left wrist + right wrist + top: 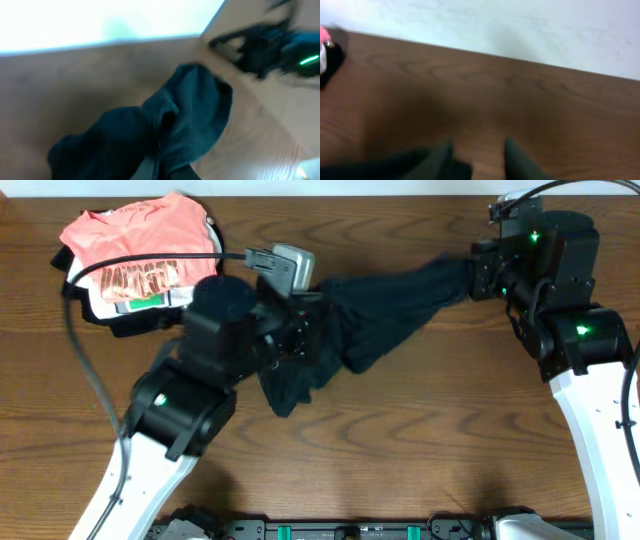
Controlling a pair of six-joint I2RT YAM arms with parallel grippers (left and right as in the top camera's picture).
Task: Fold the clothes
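The clothes are one limp black garment (390, 310) stretched across the back middle of the wooden table, with a tail hanging toward the front (295, 385). My left gripper (312, 320) is shut on its left end. In the left wrist view the black cloth (190, 115) bunches up right over the closed jaws (160, 170). My right gripper (470, 280) is at the garment's right end. In the right wrist view its fingers stand apart (477, 142) with bare wood between them, and dark cloth (395, 167) lies beside the left finger.
A salmon-pink shirt (140, 235) lies on a white folded garment with a green mark (140, 302) at the back left. A black cable (80, 350) loops beside the left arm. A white wall (520, 25) rises at the table's far edge.
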